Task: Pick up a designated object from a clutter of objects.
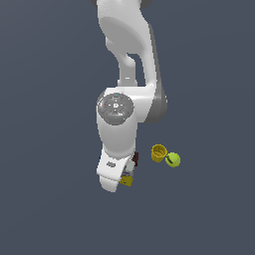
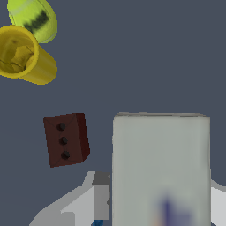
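Carton box: white top face, faint blue print, yellow lower body glimpsed in exterior view. Yellow cup standing upright, looks empty, ball touching it. Box sits right at the gripper, one finger just beside it; grip state: can't tell. Brown-red block near.

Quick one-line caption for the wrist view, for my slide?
Wrist view: white-topped box fills the foreground beside one gripper finger, with brown-red block, yellow cup and ball beyond.
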